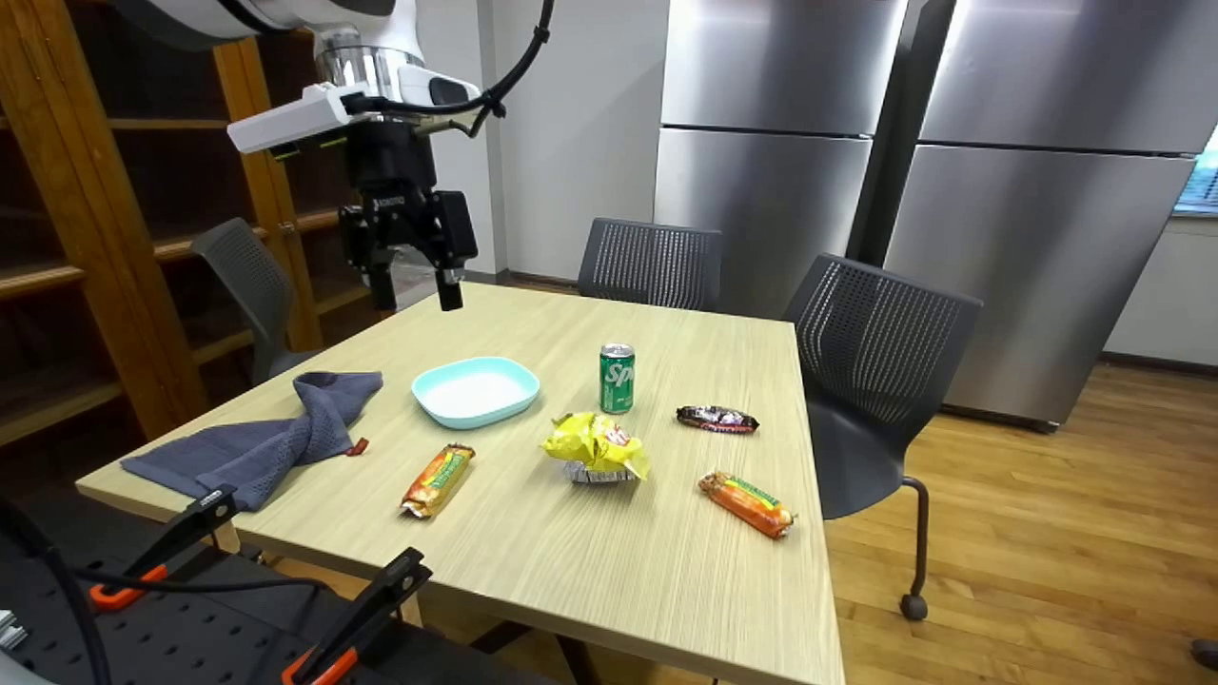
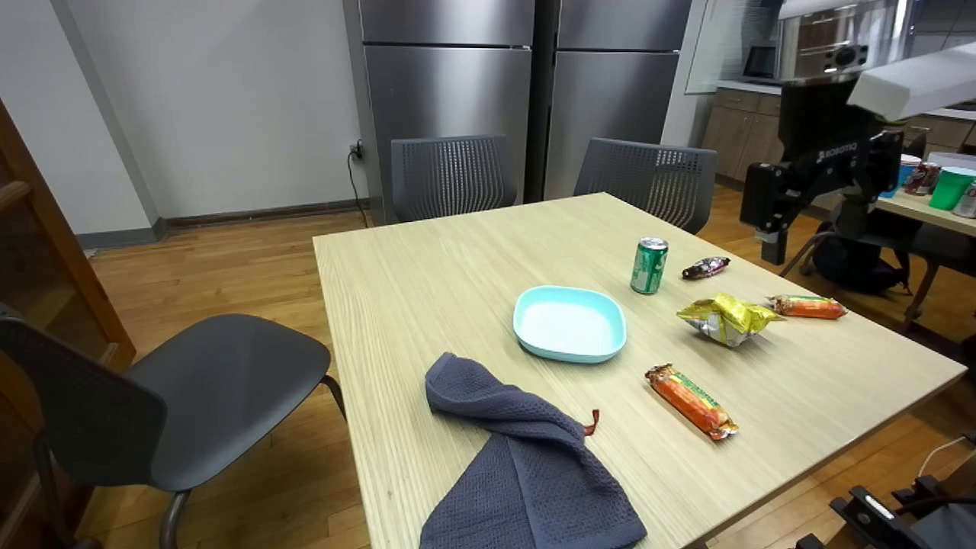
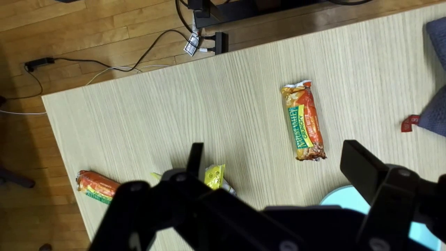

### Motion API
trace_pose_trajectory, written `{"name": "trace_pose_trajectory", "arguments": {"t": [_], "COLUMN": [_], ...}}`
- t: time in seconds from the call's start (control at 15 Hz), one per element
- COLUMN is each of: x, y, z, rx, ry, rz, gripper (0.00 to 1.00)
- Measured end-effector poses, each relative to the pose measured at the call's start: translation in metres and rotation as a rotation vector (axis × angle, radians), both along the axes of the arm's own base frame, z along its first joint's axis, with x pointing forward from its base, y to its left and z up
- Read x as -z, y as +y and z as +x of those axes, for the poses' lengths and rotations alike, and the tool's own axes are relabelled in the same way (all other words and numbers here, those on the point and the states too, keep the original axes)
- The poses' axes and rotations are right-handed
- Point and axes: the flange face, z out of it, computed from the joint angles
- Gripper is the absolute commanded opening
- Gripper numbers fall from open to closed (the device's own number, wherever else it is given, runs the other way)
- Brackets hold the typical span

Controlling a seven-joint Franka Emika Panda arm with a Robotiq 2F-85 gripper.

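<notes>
The jaws of the gripper (image 3: 275,160) stand wide apart, with nothing between them, well above the table (image 3: 167,115). In the wrist view the bar (image 3: 304,122) lies past the gap, down on the table near the dish (image 3: 345,199) but not touching it; its long axis runs roughly square to the line along which the jaws close. Its wrapper is orange and gold with a green-and-yellow label, crinkled at both ends. In an exterior view, the cloth (image 1: 319,428) is left of the dish, the can (image 1: 617,381) and bag (image 1: 590,440) right of it.
</notes>
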Motion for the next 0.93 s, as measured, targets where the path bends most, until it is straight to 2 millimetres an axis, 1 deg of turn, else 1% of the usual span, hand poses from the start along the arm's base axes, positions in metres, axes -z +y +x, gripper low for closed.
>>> {"name": "trace_pose_trajectory", "arguments": {"t": [0.13,0.33,0.73,0.93], "x": [0.018,0.054,0.125,0.152], "y": [0.005,0.013,0.009,0.015], "z": [0.006,0.024,0.067,0.083], "rx": [-0.037,-0.086,-0.157,-0.207], "ry": [0.039,0.083,0.132,0.159], "rz": [-0.014,-0.016,0.024,0.029], "gripper": [1.00,1.00,1.00,1.00]}}
